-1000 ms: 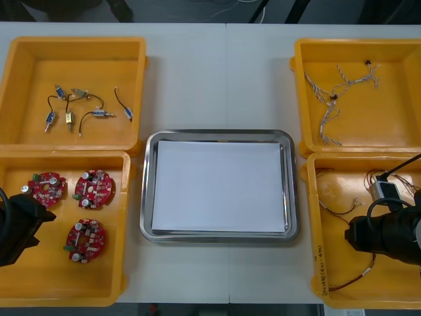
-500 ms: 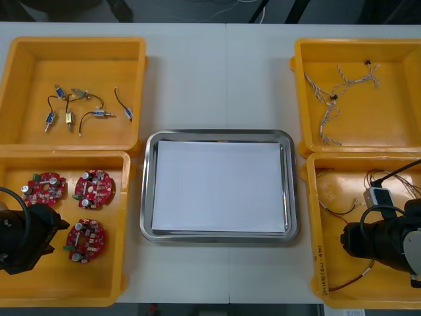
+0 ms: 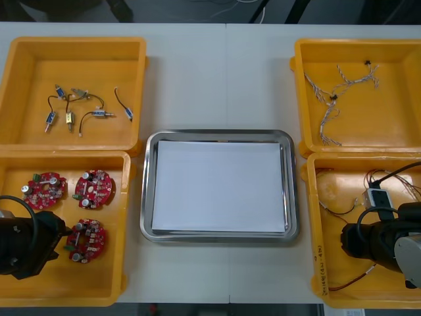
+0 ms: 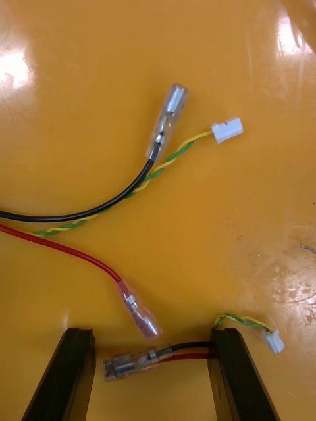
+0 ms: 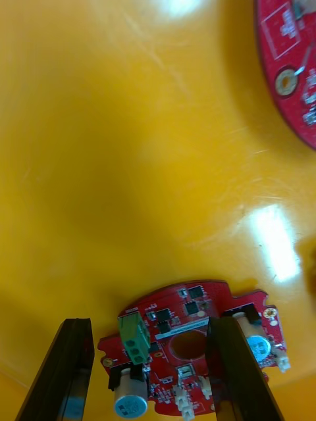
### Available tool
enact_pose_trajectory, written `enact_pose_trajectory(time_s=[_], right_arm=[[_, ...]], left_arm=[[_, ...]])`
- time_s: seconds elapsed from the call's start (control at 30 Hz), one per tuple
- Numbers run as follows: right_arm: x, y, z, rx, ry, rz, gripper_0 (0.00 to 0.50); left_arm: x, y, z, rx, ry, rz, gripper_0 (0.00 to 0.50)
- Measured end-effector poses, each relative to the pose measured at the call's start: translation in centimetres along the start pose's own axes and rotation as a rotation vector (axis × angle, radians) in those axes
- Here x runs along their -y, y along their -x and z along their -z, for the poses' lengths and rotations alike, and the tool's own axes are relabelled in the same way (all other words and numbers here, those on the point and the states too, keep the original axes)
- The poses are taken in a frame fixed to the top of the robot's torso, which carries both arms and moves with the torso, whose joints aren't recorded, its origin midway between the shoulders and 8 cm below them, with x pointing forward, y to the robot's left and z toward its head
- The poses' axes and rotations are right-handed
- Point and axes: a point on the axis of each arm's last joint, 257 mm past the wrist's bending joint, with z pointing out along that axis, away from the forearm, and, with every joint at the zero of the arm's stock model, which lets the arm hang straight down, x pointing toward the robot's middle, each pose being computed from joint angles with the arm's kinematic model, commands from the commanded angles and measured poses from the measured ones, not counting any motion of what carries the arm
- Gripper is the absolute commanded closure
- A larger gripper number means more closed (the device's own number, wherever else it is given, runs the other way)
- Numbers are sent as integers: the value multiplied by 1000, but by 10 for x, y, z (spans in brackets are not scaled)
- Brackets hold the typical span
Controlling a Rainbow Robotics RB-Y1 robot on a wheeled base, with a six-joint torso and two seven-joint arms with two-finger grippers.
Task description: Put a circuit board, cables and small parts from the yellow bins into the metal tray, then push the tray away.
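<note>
Your left hand (image 5: 148, 325), wide open, straddles a circuit board (image 5: 191, 339) in a yellow bin (image 5: 131, 164). Your right hand (image 4: 151, 332), also open, brackets a cable (image 4: 141, 360).

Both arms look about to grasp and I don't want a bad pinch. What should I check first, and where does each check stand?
1. Left end effector open: ok.
2. Circuit board centred between its fingers: not ok, one finger overlaps the board.
3. Right end effector open: ok.
4. Cable end between its fingers: ok.
5. Metal tray ready, nothing in it: ok.
</note>
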Motion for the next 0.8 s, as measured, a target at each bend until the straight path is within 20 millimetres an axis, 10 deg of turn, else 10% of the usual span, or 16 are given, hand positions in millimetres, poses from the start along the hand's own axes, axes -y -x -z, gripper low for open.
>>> enact_pose_trajectory(time_s=[0.17,0.7,0.8], right_arm=[[1,-1,0,0,-3,0,500],[3,0,3,2,-2,-8,500],[11,0,7,-6,-13,-23,500]], left_arm=[[-1,-5,-5,-5,2,-7,0],[-15,-13,-16,-17,23,-7,0],[-18,-14,-17,-19,28,-5,199]])
